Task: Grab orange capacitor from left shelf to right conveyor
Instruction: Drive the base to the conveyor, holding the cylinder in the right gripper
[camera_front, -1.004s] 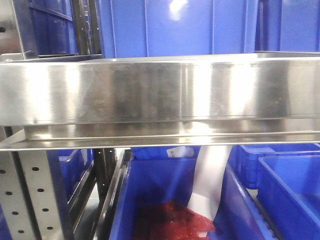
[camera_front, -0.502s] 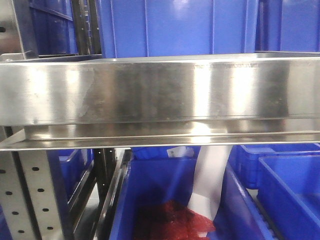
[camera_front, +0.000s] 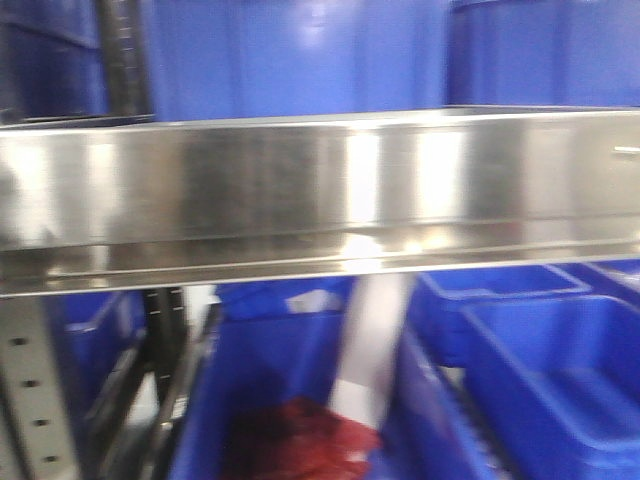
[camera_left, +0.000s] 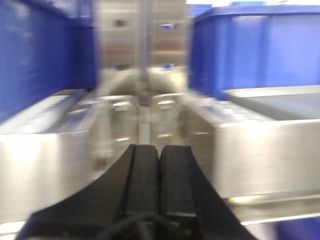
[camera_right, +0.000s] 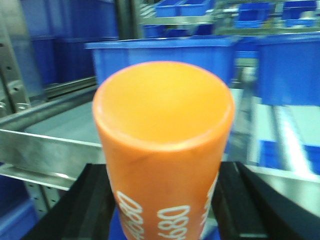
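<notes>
Right gripper (camera_right: 165, 205) clamped around orange capacitor (camera_right: 163, 125), left gripper (camera_left: 159, 165) fingers pressed together, empty, facing stainless-steel shelf (camera_left: 265, 150), blue bins (camera_left: 255, 50) behind.

bins (camera_front: 300, 60) seemingly on shelf (camera_front: 320, 180), others below

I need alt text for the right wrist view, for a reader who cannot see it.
An orange capacitor printed with white digits fills the view, held between the right gripper's black fingers. Behind it are blurred blue bins and a steel shelf at the left.
</notes>
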